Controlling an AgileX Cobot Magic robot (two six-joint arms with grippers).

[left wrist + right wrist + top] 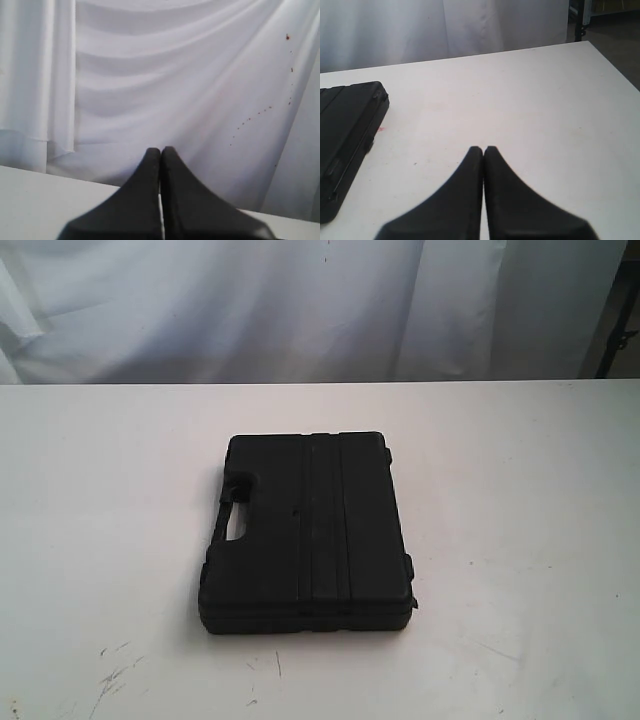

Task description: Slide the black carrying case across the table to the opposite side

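On table (520,540) — black case (310,530) flat | handle (217,525) cropped (right wrist view)

A white curtain (300,310) hangs in soft, evenly lit folds behind the far edge of the counter (540,540), with a trail of small reddish-brown spots (258,113) on it. Past the curtain's right end are a dark metal frame (580,25) and dark floor (620,40).
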